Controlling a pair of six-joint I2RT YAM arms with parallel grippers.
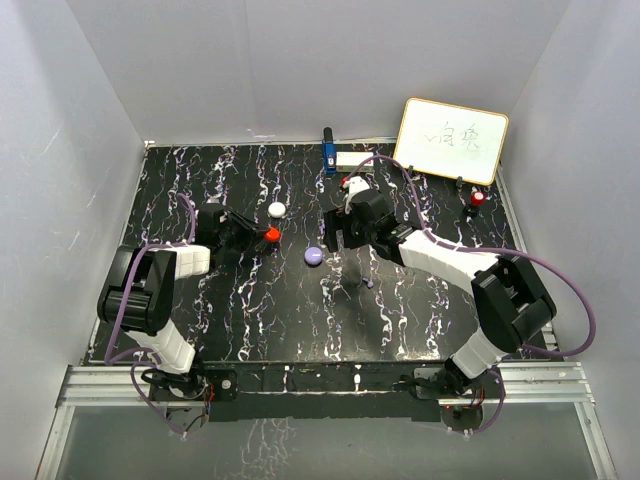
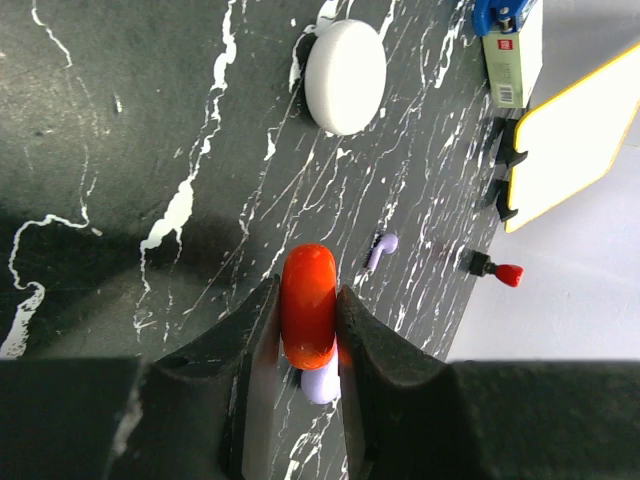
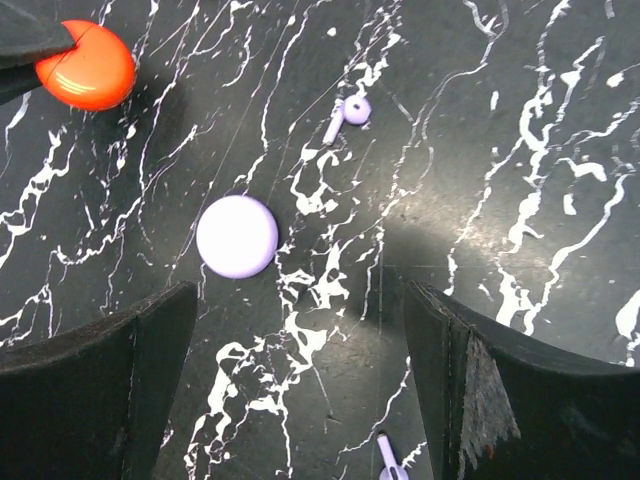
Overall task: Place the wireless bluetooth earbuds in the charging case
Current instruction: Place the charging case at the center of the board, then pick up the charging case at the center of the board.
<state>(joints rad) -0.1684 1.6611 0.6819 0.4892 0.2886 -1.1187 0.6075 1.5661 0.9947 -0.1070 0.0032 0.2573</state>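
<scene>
My left gripper (image 2: 308, 292) is shut on a round red charging case (image 2: 308, 300), held on edge just above the table; in the top view the red case (image 1: 271, 235) sits at my left gripper (image 1: 262, 236). A round purple case (image 3: 237, 236) lies flat in front of my right gripper (image 3: 300, 330), which is open with nothing between its fingers. Two tiny purple earbuds lie loose on the table, one beyond the purple case (image 3: 350, 112) and one at the bottom edge of the right wrist view (image 3: 390, 465). A white round case (image 2: 345, 75) lies farther back.
A whiteboard (image 1: 452, 140) leans at the back right, with a red-capped object (image 1: 478, 199) in front of it. A blue and white item (image 1: 329, 152) stands at the back edge.
</scene>
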